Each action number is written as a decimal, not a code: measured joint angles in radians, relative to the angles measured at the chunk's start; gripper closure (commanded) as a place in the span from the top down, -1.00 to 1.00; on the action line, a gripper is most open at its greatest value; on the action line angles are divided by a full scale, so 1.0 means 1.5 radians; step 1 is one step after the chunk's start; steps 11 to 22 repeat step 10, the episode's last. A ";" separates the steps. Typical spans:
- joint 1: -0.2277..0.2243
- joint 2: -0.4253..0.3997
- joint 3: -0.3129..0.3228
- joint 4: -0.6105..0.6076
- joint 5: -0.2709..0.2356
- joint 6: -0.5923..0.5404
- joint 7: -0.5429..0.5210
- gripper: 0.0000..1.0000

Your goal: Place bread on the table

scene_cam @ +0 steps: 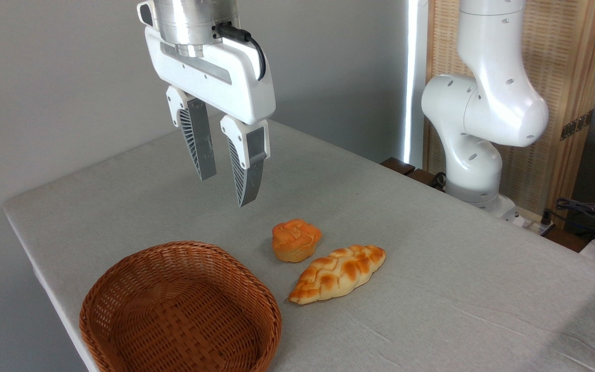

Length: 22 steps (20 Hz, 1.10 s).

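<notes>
Two pieces of bread are seen on the grey-clothed table [457, 289]: the small round orange bun [295, 240] sits upright near the middle, and a longer braided loaf [340, 273] lies just beside it, to its lower right. A brown wicker basket [122, 294] is placed at the front left, apart from both. The gripper [228, 192] is held in the air above and to the left of the bun, its jaws fully open with nothing gripped between them.
</notes>
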 measured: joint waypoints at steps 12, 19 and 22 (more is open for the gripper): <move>-0.027 0.000 0.013 0.000 0.012 -0.001 0.001 1.00; -0.027 0.000 0.013 0.000 0.012 -0.001 0.001 1.00; -0.027 0.000 0.013 0.000 0.012 -0.001 0.001 1.00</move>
